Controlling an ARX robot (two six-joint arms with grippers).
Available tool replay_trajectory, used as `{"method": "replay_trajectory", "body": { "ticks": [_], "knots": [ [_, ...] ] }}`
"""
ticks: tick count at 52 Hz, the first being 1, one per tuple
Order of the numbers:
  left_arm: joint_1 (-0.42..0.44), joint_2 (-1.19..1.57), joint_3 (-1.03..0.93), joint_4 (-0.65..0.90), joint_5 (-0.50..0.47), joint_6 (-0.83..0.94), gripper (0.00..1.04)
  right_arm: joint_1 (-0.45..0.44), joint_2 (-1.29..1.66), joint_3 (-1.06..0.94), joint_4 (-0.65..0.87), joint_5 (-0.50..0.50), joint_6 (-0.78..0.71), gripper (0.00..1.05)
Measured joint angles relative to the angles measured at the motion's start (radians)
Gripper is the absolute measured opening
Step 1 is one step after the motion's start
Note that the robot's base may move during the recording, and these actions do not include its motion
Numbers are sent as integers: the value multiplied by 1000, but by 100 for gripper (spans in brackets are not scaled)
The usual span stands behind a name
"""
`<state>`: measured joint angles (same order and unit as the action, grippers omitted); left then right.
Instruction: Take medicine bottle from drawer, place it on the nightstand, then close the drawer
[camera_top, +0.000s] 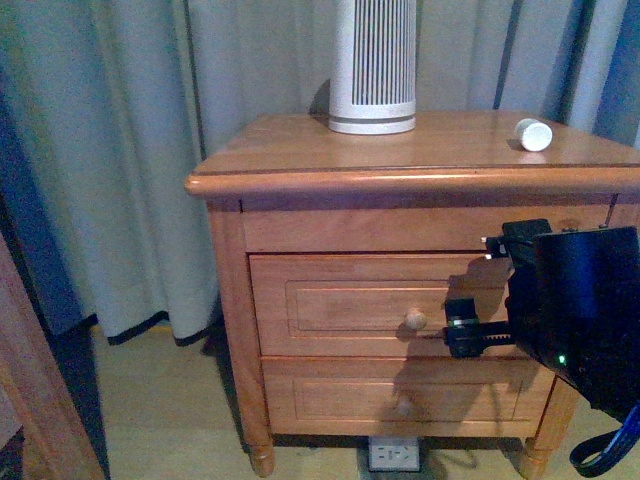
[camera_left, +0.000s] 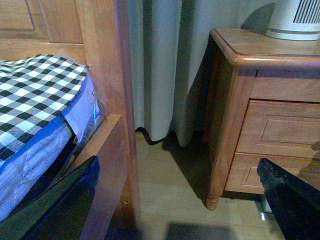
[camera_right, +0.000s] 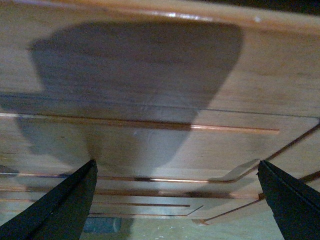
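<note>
Bottle (camera_top: 533, 134) is lying on its side on the nightstand (camera_top: 420, 160) surface, near the right back corner, well apart from the big slatted white cylinder (camera_top: 372, 65). Top drawer (camera_top: 380, 305) looks flush with the frame. Right tool (camera_top: 478, 290) sits spread open just in front of that drawer's right side, holding nothing. Left tool (camera_left: 175, 200) is spread too, off by the bed (camera_left: 40, 110).

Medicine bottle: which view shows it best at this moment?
The front view. The medicine bottle lies on its side on the nightstand top, near the right back corner, in full sight. The left wrist view shows the bed, the curtain and part of the nightstand, but not the bottle; the right wrist view shows only wood panelling.
</note>
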<state>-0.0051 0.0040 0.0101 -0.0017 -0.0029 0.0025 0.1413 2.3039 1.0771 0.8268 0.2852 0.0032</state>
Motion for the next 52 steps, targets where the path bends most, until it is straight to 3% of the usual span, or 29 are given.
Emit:
{"method": "replay_trajectory", "body": {
  "ticks": [9, 22, 34, 39, 52],
  "knots": [
    [0, 0, 0, 0, 0, 0, 98, -5, -59, -52, 6, 10, 35, 98],
    [0, 0, 0, 0, 0, 0, 98, -47, -428, -315, -92, 3, 106, 98],
    [0, 0, 0, 0, 0, 0, 98, -172, -1001, -626, -344, -105, 74, 98],
    [0, 0, 0, 0, 0, 0, 98, -218, -1218, -687, -427, -168, 39, 98],
    [0, 0, 0, 0, 0, 0, 98, -328, -1879, -774, -834, -313, 21, 98]
  ]
}}
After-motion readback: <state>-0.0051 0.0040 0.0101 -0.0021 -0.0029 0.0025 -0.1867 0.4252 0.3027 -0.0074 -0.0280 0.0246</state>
